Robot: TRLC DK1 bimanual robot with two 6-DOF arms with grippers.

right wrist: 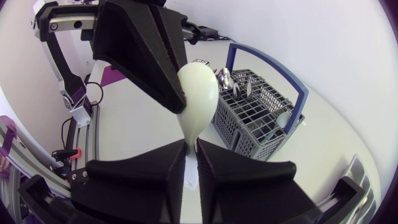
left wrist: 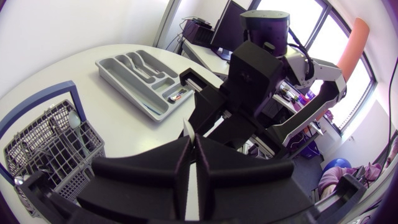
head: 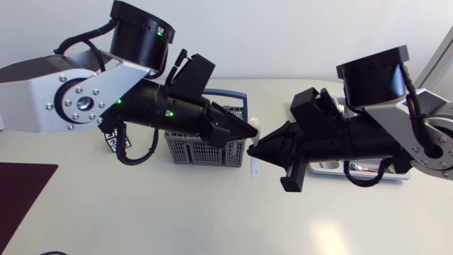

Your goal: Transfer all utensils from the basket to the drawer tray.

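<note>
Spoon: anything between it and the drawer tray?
Nothing visible on the table stands between the spoon and the tray. But the left gripper and the right gripper are both shut on the spoon, so the left one likely must release first.

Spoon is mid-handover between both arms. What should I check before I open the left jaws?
1. Left gripper jaws shut on the spoon: ok.
2. Right gripper jaws shut on the spoon's handle: ok, it sits tight between them.
3. Spoon clear of the basket: ok, held in the air beside it.
4. Drawer tray has free compartments: ok, most are empty.
5. Basket emptied: not ok, utensils stand inside.
</note>
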